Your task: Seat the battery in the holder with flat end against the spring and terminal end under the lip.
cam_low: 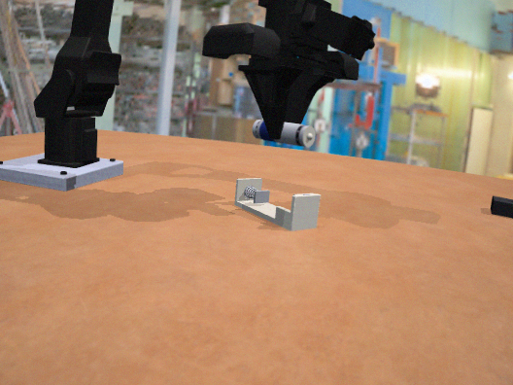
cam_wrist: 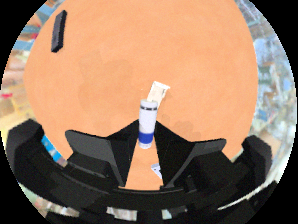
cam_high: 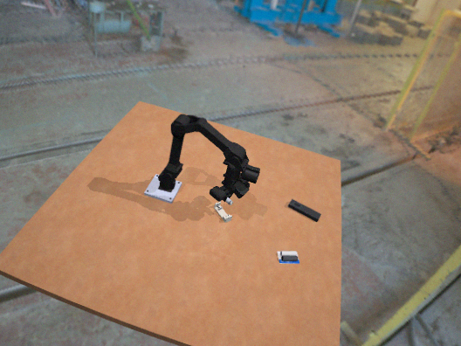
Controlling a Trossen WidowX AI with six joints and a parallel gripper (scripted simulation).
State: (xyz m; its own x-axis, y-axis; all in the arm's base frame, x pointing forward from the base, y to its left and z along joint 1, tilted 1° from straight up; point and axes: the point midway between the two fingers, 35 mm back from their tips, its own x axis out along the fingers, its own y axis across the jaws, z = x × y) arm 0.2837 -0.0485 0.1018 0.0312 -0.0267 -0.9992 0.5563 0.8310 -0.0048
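The battery [cam_high: 230, 201] [cam_low: 292, 133] [cam_wrist: 148, 119] is white with a blue band and a dark ring near its terminal end. My gripper [cam_high: 226, 199] [cam_low: 284, 131] [cam_wrist: 147, 123] is shut on it and holds it in the air above the holder. In the exterior view the battery lies nearly level, its terminal end to the right. The pale holder [cam_high: 223, 212] [cam_low: 264, 210] [cam_wrist: 158, 93] stands empty on the table below, touching neither battery nor gripper. Its spring [cam_low: 250, 191] is on the far left wall; the opposite end wall [cam_low: 305, 212] is nearer the exterior camera.
A long black block [cam_high: 304, 210] [cam_low: 502, 207] [cam_wrist: 59, 31] lies on the table to the right in the top view. A small white and dark item [cam_high: 288, 256] with a blue edge lies nearer the front. The arm's base plate [cam_high: 153, 194] [cam_low: 29, 176] is left of the holder.
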